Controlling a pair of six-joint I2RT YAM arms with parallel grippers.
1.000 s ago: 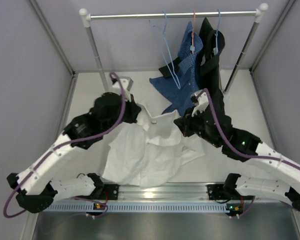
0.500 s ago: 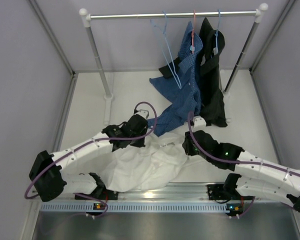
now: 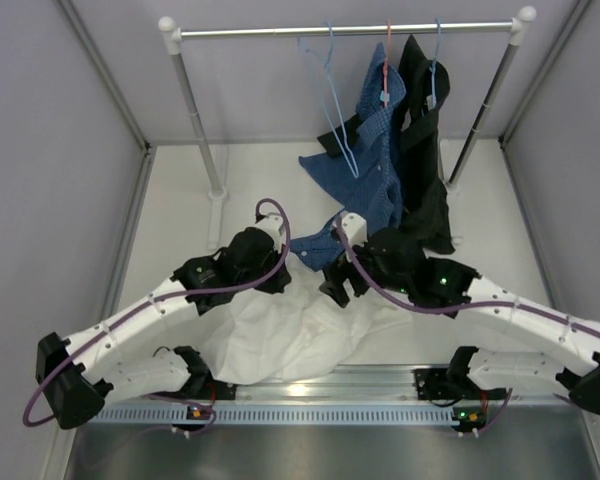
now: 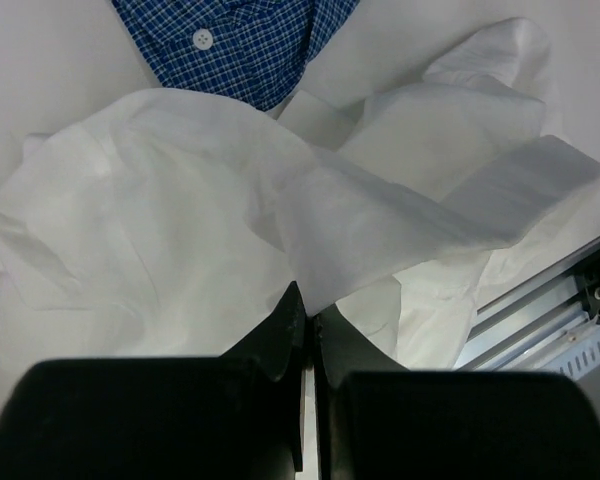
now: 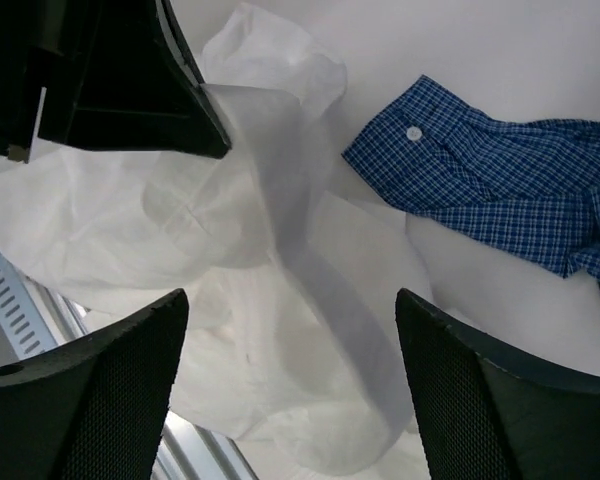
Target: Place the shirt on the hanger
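The white shirt (image 3: 280, 340) lies crumpled on the table between my two arms. My left gripper (image 3: 286, 268) is shut on a fold of it; in the left wrist view the black jaws (image 4: 310, 305) pinch the thin cloth (image 4: 180, 200), and a strip of it stretches away from them. My right gripper (image 3: 332, 288) hovers just beside it, open wide, and its fingers (image 5: 100, 400) straddle the shirt (image 5: 310, 330) without touching it. The light-blue wire hanger (image 3: 340, 118) hangs bare on the rail at the back, well away from both grippers.
A blue checked shirt (image 3: 375, 160) and a black garment (image 3: 425, 170) hang on the rail (image 3: 280, 31). The checked sleeve trails onto the table next to the white shirt (image 5: 480, 180). Two rack posts (image 3: 195, 110) stand behind, and a metal rail (image 3: 320, 385) runs along the near edge.
Both arms brought the shirt down from a raised spread. The right gripper has opened and let go of it. The left gripper stays shut on it.
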